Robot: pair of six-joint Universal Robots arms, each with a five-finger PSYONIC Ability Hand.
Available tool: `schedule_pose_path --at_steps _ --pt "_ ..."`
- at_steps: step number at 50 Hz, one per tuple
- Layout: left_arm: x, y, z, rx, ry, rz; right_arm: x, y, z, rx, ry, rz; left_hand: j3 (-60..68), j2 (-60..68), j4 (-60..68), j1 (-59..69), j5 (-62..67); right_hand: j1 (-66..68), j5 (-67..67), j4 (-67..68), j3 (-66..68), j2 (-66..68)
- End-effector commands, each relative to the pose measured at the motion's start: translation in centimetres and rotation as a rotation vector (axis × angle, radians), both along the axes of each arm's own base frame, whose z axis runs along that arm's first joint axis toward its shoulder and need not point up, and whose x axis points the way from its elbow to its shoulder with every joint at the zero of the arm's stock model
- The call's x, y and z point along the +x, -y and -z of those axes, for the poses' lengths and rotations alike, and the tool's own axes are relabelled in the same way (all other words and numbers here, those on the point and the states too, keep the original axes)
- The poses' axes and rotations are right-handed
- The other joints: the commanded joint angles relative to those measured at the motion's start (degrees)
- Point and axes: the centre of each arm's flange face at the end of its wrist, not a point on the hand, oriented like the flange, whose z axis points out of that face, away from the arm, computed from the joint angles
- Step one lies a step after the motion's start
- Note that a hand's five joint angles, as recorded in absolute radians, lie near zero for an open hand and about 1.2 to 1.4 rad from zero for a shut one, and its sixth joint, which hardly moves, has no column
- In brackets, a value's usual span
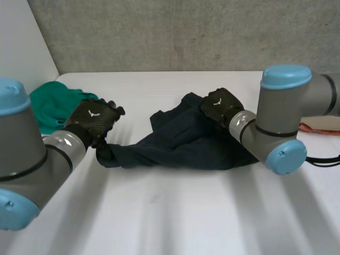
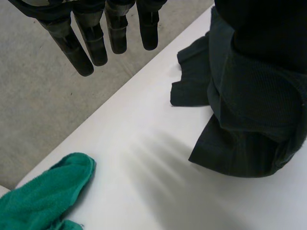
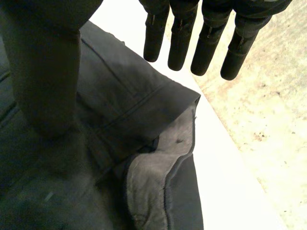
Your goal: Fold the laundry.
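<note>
The dark garment lay crumpled in the middle of the white bench, not yet flat and not folded. The left hand was at its left end and the right hand over its far right part, probably so that the two could pull it out flat. Both hands were wide and only the left held the garment, by its thumb: the left fingers straight and clear of the cloth, the right fingers straight above a hem. A green cloth lay beside the left hand, apart from the garment.
</note>
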Motion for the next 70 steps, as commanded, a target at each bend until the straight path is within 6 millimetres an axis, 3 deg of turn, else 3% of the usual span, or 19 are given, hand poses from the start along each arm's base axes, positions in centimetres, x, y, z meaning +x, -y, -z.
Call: schedule_pose_path --at_steps 1,11,19,24,27,31,32,38,43,49,53,57,59,65,68,70 --pt "0.1 1.1 -0.7 0.114 -0.097 -0.062 -0.2 -0.8 -2.7 0.046 -0.001 -0.059 -3.3 -2.6 -2.6 -3.4 -3.2 2.8 4.2 4.1 2.7 3.1" --pt "0.4 2.1 -2.9 0.124 -0.197 -0.116 0.1 -0.1 -2.8 0.087 -0.022 -0.104 -3.3 -2.6 -2.6 -3.4 -3.2 3.5 4.9 4.8 3.3 3.8" --pt "0.0 1.8 -2.2 0.143 -0.178 -0.106 1.2 0.6 1.1 0.126 -0.040 -0.114 -2.5 -1.8 -1.7 -2.6 -2.4 3.5 4.9 4.8 3.3 3.8" --pt "0.3 1.5 -0.7 0.206 -0.158 -0.113 2.5 1.7 5.5 0.079 -0.027 -0.127 -1.3 -0.6 -0.6 -1.4 -1.2 3.3 4.7 4.6 3.2 3.7" --pt "0.4 0.9 -0.3 0.227 -0.152 -0.102 2.9 2.5 7.2 0.039 -0.018 -0.114 0.0 0.8 0.8 -0.1 0.1 4.8 6.2 6.1 4.7 5.2" --pt "0.8 -0.6 -1.3 0.229 -0.167 -0.060 3.2 3.7 8.6 -0.045 0.003 -0.069 -0.5 0.3 0.3 -0.6 -0.4 26.8 28.2 28.1 26.6 27.1" --pt "0.9 -0.9 -1.7 0.224 -0.172 -0.056 3.1 4.3 8.3 -0.084 0.016 -0.042 -0.8 -0.1 0.0 -0.9 -0.7 52.7 54.1 54.0 52.6 53.0" --pt "2.4 -1.3 -4.9 0.141 -0.204 -0.059 2.7 4.6 4.9 -0.133 0.074 0.022 -3.9 -3.2 -3.1 -4.0 -3.8 53.0 54.3 54.2 52.8 53.3" --pt "4.5 -0.1 -7.9 0.014 -0.184 -0.102 2.0 2.7 -0.5 -0.151 0.113 0.002 -3.9 -3.2 -3.1 -4.0 -3.8 53.0 54.3 54.2 52.8 53.3" --pt "5.3 1.6 -8.9 -0.041 -0.140 -0.114 0.6 -0.1 -4.9 -0.122 0.075 -0.031 -3.9 -3.2 -3.1 -4.0 -3.8 53.0 54.3 54.2 52.8 53.3" --pt "4.4 2.3 -7.8 -0.005 -0.126 -0.084 -0.6 -1.9 -7.6 -0.109 0.021 -0.033 -3.9 -3.2 -3.1 -4.0 -3.8 53.0 54.3 54.2 52.8 53.3" --pt "3.2 2.9 -4.8 0.082 -0.073 -0.042 -1.8 -2.5 -9.8 -0.124 -0.019 -0.004 -3.9 -3.2 -3.1 -4.0 -3.8 53.0 54.3 54.2 52.8 53.3" --pt "3.0 3.6 -2.3 0.124 0.013 -0.019 -2.4 -2.4 -10.4 -0.129 -0.036 0.026 -3.9 -3.2 -3.1 -4.0 -3.8 53.0 54.3 54.2 52.8 53.3" --pt "3.7 5.1 4.1 0.203 0.307 0.027 -2.3 -2.5 -8.9 -0.088 -0.090 0.027 -3.9 -3.2 -3.1 -4.0 -3.8 53.0 54.3 54.2 52.8 53.3" --pt "4.0 5.3 4.9 0.200 0.378 0.036 -2.1 -2.5 -8.0 -0.072 -0.116 0.026 -3.9 -3.2 -3.1 -4.0 -3.8 53.0 54.3 54.2 52.8 53.3" --pt "3.9 5.3 4.3 0.163 0.393 0.031 -2.1 -2.3 -7.3 -0.065 -0.141 0.040 2.7 3.4 3.5 2.6 2.8 53.0 54.3 54.2 52.8 53.3"
